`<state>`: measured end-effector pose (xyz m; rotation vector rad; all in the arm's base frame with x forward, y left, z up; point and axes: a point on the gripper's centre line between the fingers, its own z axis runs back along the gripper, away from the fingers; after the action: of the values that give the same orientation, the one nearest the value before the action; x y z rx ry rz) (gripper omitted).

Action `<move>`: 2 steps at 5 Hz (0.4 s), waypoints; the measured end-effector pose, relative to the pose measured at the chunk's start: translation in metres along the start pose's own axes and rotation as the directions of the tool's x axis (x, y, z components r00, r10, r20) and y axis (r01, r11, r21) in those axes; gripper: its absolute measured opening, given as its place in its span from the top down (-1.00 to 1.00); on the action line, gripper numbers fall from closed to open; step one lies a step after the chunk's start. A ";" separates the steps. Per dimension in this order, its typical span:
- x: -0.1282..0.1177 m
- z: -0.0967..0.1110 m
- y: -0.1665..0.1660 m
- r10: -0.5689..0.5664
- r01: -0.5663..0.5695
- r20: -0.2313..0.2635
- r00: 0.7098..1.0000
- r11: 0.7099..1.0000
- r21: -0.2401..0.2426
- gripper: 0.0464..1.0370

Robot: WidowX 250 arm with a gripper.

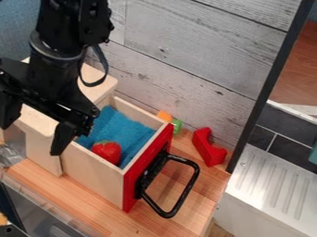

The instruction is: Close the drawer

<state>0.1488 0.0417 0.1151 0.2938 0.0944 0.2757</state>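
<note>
Black tool (31,140) hangs spread wide, released; one fingertip (57,148) near the pulled-out drawer (93,176).

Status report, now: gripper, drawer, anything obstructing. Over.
Gripper open, by the cabinet. Drawer pulled out, strawberry and blue cloth inside. No obstruction seen in its path; red block off to one side.

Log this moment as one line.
drawer: open | inside: strawberry, blue cloth | handle: untouched | gripper: jaws apart, empty | closing: not done
</note>
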 end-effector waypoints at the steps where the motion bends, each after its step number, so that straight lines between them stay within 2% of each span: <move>1: -0.001 -0.002 0.000 -0.007 0.007 -0.003 1.000 1.000 0.003 -0.92; 2: 0.002 0.013 -0.004 -0.167 0.156 0.187 0.968 0.985 0.073 -0.92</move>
<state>0.1537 0.0351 0.1257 0.3668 -0.0649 0.0820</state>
